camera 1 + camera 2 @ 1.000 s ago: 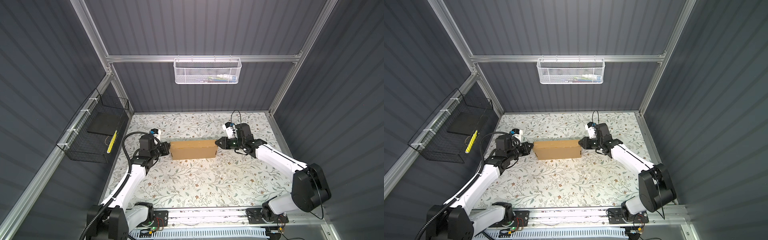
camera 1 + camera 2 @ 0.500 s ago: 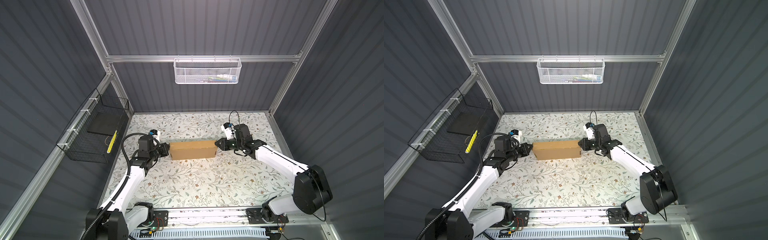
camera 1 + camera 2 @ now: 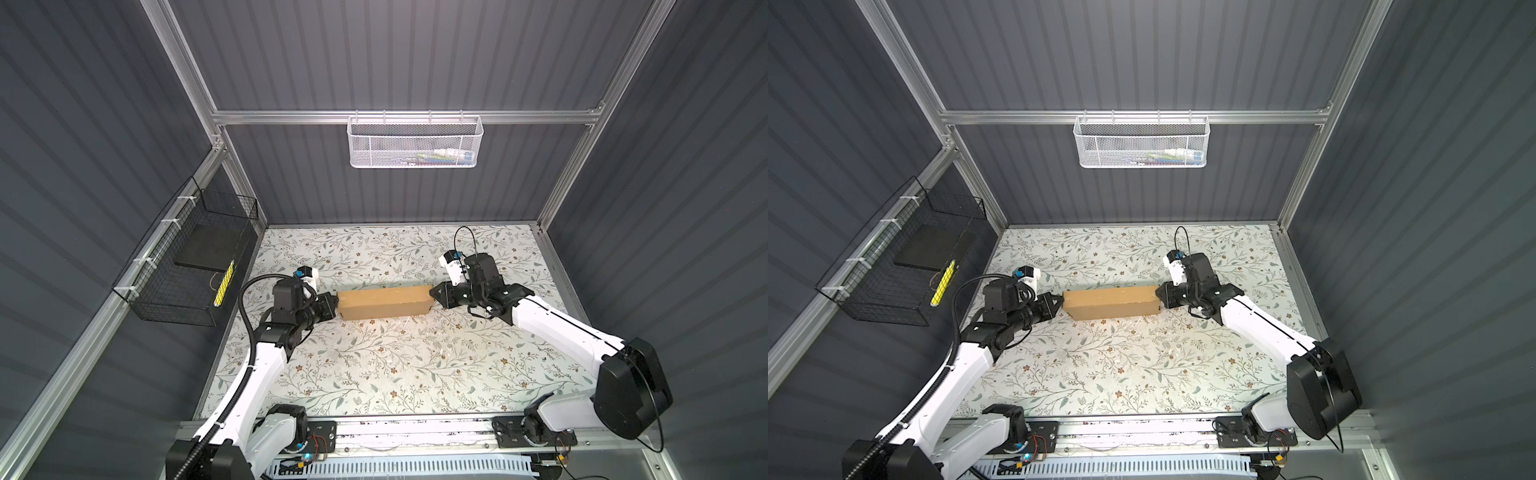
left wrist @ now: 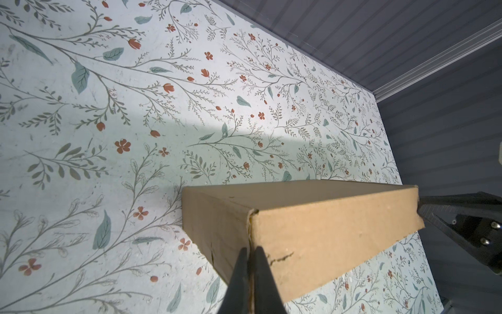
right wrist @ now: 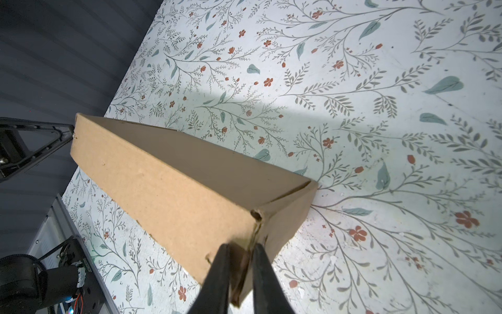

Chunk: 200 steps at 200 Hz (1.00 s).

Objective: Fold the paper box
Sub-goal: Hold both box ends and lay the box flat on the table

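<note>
**Paper box (image 3: 384, 302) pinned end to end, fully formed**

On the floral bench (image 3: 395, 374), the closed brown box has barely shifted and lies mid-bench between both arms. At its left-end corner the left gripper (image 3: 333, 306) sits with jaws pressed together. The right gripper (image 3: 433, 292) has narrowed slightly, pinching the right-end corner. Folding looks nearly finished.

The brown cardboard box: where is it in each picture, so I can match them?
In a top view: cardboard box mid-table, between left gripper and right gripper.
In a top view: box again mid-table.
Left wrist view: close up, starting at the left gripper's tips.
Right wrist view: close up, starting at the right gripper's tips.
Shared landmark: floral tabletop.
</note>
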Available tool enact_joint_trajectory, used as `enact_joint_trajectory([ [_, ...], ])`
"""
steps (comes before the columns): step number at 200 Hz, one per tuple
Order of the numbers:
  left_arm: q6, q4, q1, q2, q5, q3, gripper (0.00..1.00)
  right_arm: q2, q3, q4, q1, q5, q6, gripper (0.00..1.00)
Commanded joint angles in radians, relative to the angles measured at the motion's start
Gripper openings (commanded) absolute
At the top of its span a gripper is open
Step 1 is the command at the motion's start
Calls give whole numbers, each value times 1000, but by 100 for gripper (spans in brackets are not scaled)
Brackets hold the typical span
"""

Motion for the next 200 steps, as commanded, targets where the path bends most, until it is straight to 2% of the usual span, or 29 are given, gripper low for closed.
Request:
enact_joint_trajectory([
  [1, -22, -73, -3, -39, 59, -27, 9, -10, -30, -50, 26, -18, -12, 18],
  [17, -28, -92, -3, -67, 54, -40, 9, -23, -39, -48, 29, -18, -10, 18],
  [24, -32, -99, -3, -79, 52, -45, 9, -28, -42, -50, 31, 18, -10, 18],
  [75, -53, -125, -3, -139, 46, -77, 9, -61, -64, -57, 45, 23, -6, 18],
  [200, -63, -142, -3, -172, 17, -116, 9, -91, -92, -65, 61, 28, -7, 18],
])
